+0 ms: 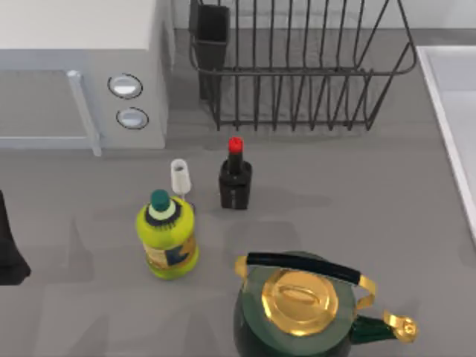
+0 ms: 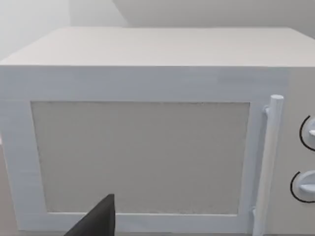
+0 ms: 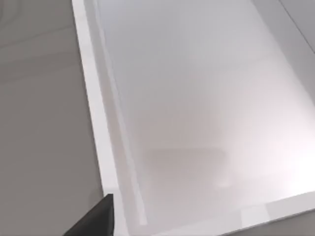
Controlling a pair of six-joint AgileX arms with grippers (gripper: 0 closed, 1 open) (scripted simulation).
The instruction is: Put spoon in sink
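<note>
Where the right jaws hang, sink (image 3: 206, 123) lies below.

A rendered kitchen counter: microwave (image 1: 82, 74), dish rack (image 1: 297, 67), sink (image 1: 450, 97), kettle (image 1: 297, 312).

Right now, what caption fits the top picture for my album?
Kettle, yellow bottle, spoon and dark bottle between microwave, rack and sink.
</note>
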